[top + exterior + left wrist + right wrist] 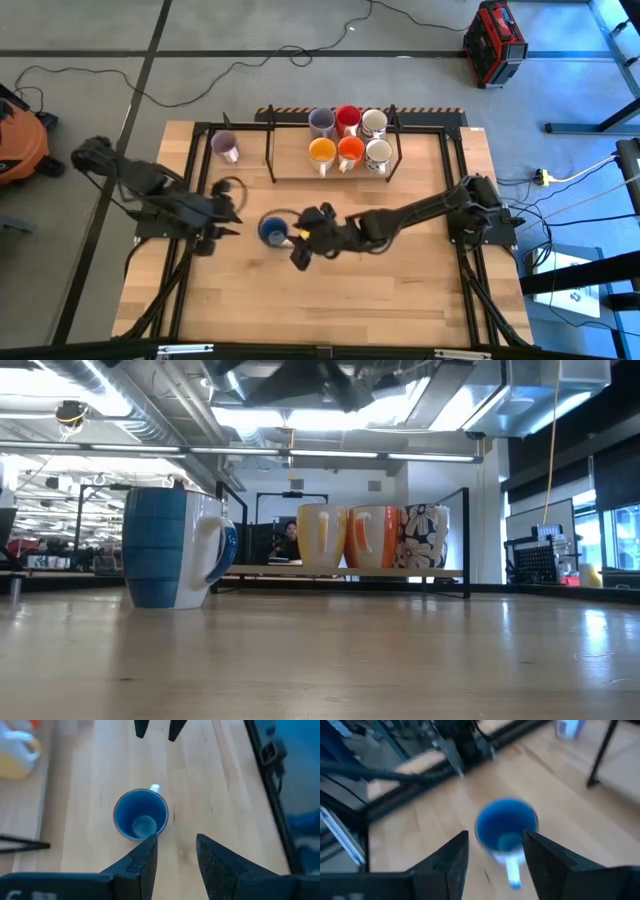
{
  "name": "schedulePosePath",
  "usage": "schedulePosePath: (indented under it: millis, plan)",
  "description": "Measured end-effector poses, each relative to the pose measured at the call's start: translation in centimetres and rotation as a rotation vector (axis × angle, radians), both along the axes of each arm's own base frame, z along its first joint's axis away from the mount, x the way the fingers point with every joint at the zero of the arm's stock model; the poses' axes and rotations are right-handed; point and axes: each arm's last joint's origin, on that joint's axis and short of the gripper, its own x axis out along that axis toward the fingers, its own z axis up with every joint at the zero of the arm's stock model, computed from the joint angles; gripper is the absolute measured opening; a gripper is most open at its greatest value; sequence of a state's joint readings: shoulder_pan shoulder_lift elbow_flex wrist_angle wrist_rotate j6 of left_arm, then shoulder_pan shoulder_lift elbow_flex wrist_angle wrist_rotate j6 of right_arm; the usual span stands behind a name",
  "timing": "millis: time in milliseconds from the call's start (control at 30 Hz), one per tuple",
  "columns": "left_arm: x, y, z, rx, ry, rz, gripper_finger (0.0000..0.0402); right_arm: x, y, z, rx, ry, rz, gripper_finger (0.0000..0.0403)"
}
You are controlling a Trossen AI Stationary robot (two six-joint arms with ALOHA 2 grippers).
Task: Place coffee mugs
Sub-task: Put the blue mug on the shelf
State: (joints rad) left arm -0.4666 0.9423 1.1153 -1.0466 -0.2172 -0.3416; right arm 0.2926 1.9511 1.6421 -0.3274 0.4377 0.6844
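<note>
Grey floor with loose cables surrounded the wooden table [400, 290]; we also saw a red case [494, 42] at 1 o'clock and an orange vacuum [18, 140] at 9 o'clock. We logged the blue mug [272, 230] upright on bare wood just left of table centre: ribbed blue wall, white handle, blue inside. It stood alone, clear of the rack.

From above, the left gripper [232, 212] sat at the mug's 10 o'clock, near it but apart. The right gripper [300, 236] was just beside the mug at 3 o'clock. On the low rack [300, 176] at 12 o'clock we counted six mugs in two rows: lilac mug [321, 121], red mug [347, 119], cream mug [374, 122] behind; yellow-orange mug [322, 152], orange mug [351, 151], white mug [379, 153] in front. A second lilac mug [224, 146] stood alone at the rack's left.

Low view alone showed the blue mug's ribbing and handle profile, plus a dark flower print on the white mug [425, 536]; only the right gripper was in that view. A person [288, 540] sat far behind the rack.

Left wrist view looked down into the mug; the left fingers [145, 860] stood moderately apart, holding nothing. Right wrist view showed the right fingers [452, 855] part open, mug between them but beyond the tips, handle toward the camera, untouched.
</note>
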Motion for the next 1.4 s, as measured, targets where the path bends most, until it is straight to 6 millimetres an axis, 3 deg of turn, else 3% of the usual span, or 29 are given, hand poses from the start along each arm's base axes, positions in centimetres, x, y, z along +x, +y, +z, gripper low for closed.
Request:
schedulePosePath:
  millis: [133,300,500,767,1233,1400]
  plan:
    - [-2.4,0.8,0.2,-0.058,-0.079,0.085,0.013,0.9,-1.8,0.7,-0.013,-0.035,0.04,0.0175]
    - [-3.8,1.3,0.0,-0.085,-0.118,0.117,0.013,1.9,-3.9,2.3,-0.02,-0.038,0.084,0.0175]
    - [-3.9,1.4,-0.1,-0.078,-0.118,0.111,0.013,4.0,-6.0,3.1,-0.005,0.023,0.116,0.0175]
    - [-3.9,1.4,-0.2,-0.036,-0.112,0.104,0.0131,6.4,-7.4,2.5,0.022,0.194,0.125,0.0175]
    - [-3.9,1.4,-0.3,-0.031,-0.11,0.107,0.0131,8.9,-7.6,-4.8,0.058,0.373,0.143,0.0175]
    - [-3.7,1.4,-0.3,-0.039,-0.11,0.122,0.0131,8.9,-7.5,-4.7,0.072,0.378,0.15,0.0175]
